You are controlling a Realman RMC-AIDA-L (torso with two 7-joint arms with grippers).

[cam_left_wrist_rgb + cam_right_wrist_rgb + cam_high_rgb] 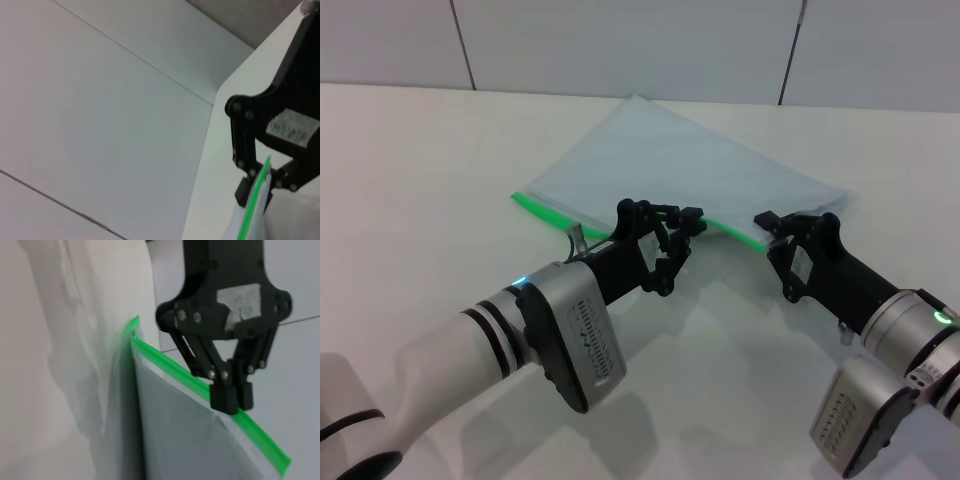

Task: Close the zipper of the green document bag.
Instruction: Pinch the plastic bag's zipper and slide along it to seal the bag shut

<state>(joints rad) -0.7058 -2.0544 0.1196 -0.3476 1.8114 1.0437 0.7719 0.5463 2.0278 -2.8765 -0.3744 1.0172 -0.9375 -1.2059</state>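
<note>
We see the bag (690,165) lying flat on the white bench (410,180), toward its far edge near the tiled wall (620,40), turned at an angle so that one corner points at the wall. Its zipper (545,212) runs along the long edge nearest the robot, a bright green strip against the pale plastic.

The left gripper (692,226) is at the middle of that edge. In the right wrist view we see its fingers (231,396) pressed together on the green strip (190,382), so it is clenched on the zipper. We cannot make out the slider itself in any view.

The right gripper (772,232) is at the same edge, just beside the left one and toward the bag's right-hand corner. In the left wrist view its black fingertips (252,192) meet around the green strip (252,202) and the pale plastic behind it, so it too is clamped on the zipper edge.

Both forearms reach in from the bench's near edge, the left from the near left, the right from the near right. The bag's edge appears lifted a little off the bench where the two grippers hold it; the right wrist view shows a soft shadow beneath the plastic there.
</note>
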